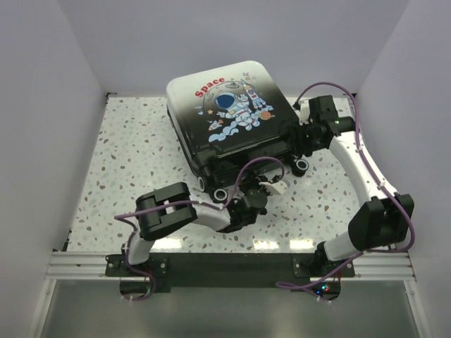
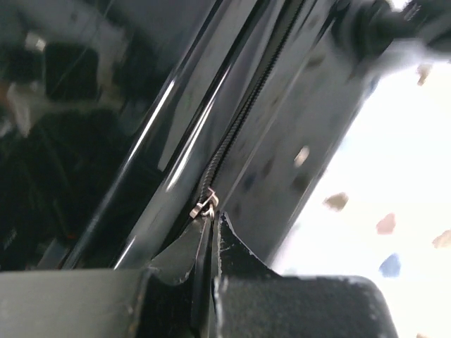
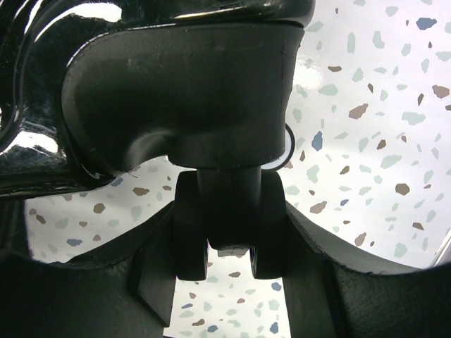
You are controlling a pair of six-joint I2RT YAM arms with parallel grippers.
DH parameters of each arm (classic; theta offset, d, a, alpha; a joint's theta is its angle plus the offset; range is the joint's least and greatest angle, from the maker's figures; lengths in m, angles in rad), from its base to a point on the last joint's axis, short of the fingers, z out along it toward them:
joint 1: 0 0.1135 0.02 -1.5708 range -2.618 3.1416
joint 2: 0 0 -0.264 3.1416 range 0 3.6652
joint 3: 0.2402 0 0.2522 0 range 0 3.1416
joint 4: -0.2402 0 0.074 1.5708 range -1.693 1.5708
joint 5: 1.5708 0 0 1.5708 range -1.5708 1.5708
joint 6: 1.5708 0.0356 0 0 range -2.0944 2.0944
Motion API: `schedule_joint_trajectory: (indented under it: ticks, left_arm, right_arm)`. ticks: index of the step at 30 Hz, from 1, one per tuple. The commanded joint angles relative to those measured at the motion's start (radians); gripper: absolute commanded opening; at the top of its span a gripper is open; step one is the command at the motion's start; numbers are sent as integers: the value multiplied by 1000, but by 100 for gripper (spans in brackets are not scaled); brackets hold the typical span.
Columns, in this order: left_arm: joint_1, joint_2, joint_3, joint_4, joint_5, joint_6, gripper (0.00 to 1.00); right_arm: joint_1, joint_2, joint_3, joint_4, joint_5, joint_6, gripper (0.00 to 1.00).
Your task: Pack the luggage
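Top view: luggage point(image 1: 225, 105) closed, flat on tabletop point(image 1: 127, 162), wheel end toward arms, long axis near-far. Left tool point(image 1: 262, 184) at near edge; right tool point(image 1: 299, 141) at right corner.
Left wrist: tool pinched together on zipper pull point(image 2: 204, 207); zipper track point(image 2: 239, 120) runs away ahead.
Right wrist: tool clamped on wheel point(image 3: 190, 239).

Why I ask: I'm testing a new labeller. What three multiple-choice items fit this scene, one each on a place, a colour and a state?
1. Where are the right gripper's fingers?
A on the lid
B on the bare table
C either side of a wheel

2. What colour is the word Space on the suitcase?
A red
B blue
C green

3. How is the left gripper?
A wide open
B shut on the zip pull
C out of sight

Key:
1. C, the right wrist view shows a finger on each side of the wheel.
2. A, the lettering on the lid is red.
3. B, the left wrist view shows the fingertips meeting on the metal pull.
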State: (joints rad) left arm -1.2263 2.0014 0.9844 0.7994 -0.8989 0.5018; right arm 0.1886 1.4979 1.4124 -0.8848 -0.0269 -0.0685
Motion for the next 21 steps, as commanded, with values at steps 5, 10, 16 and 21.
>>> schedule_joint_trajectory:
  ticks: [5, 10, 16, 21]
  left_arm:
    - [-19, 149, 128, 245, 552, 122, 0]
    - [-6, 273, 252, 294, 615, 181, 0]
    - [2, 327, 326, 337, 663, 247, 23]
    - [-2, 73, 84, 308, 744, 143, 65]
  right_arm:
    - [49, -54, -20, -25, -211, 78, 0]
    - [49, -50, -1, -25, -219, 75, 0]
    - [48, -54, 7, -28, -217, 75, 0]
    - [49, -51, 10, -37, -238, 75, 0]
